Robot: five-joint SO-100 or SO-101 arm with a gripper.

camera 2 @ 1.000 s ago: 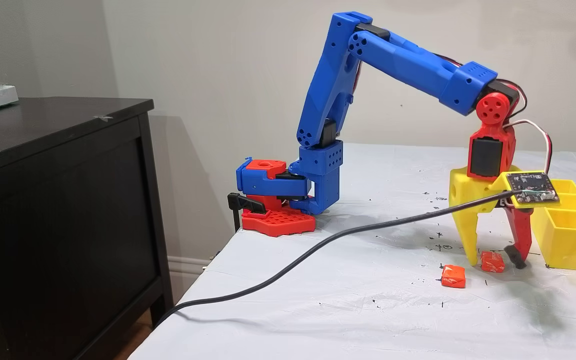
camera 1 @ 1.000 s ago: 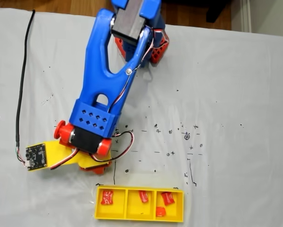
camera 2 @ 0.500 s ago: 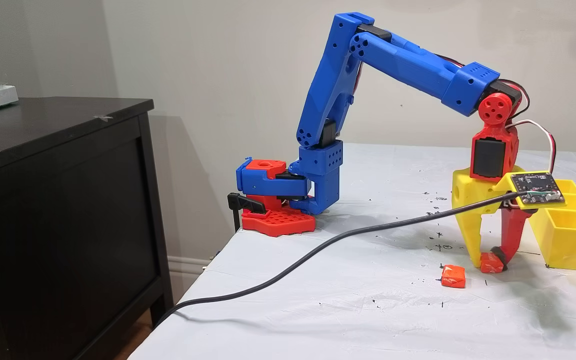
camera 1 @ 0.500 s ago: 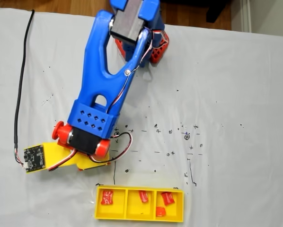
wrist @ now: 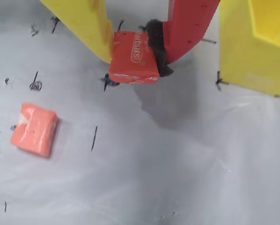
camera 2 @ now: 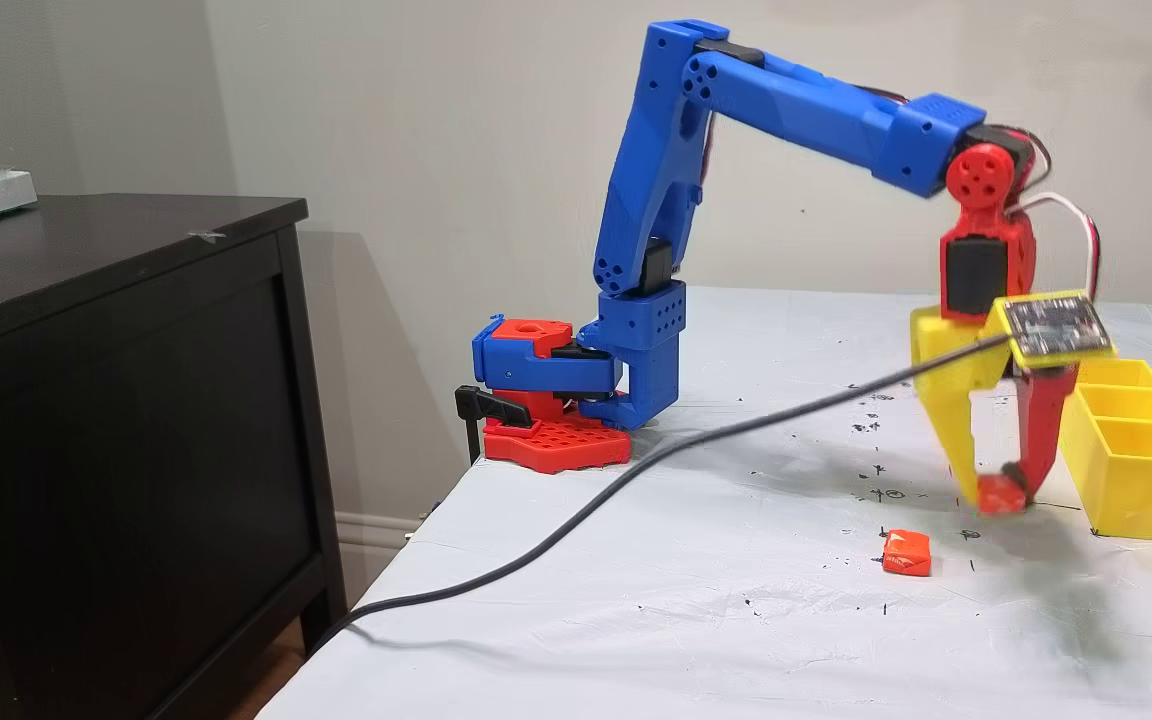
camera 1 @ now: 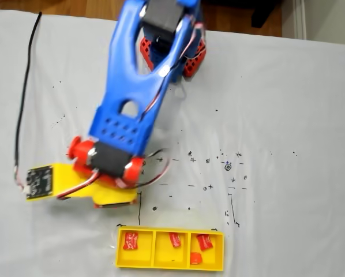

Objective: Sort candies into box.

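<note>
wrist view, upper centre: a wrapped candy (wrist: 133,57), orange-red with white lettering, clamped in the pincer (wrist: 135,51) between the yellow finger (wrist: 86,21) and the black-padded red finger (wrist: 187,26). the pads bear on two opposite flat sides, the natural place to take hold. judged from its small size and crinkled wrapper, the piece is very light, fairly firm inside and slick on the outside; a modest squeeze should keep it, though it could twist or slip out if nudged.

a second candy (wrist: 34,129) lies loose on the table (wrist: 177,178) at left centre, well apart from the held one. the corner of the yellow box (wrist: 252,42) fills the upper right.

side fixed view, right: the blue arm (camera 2: 786,105) reaches out from its base, wrist bent so the pincer (camera 2: 1001,490) points down at a slight tilt, the held piece a little above the table, the box (camera 2: 1131,470) just beside it.

top-down fixed view, lower centre: four candies (camera 1: 130,240) already sit in the box (camera 1: 169,265), one in the left compartment, one in the middle, two in the right.
</note>
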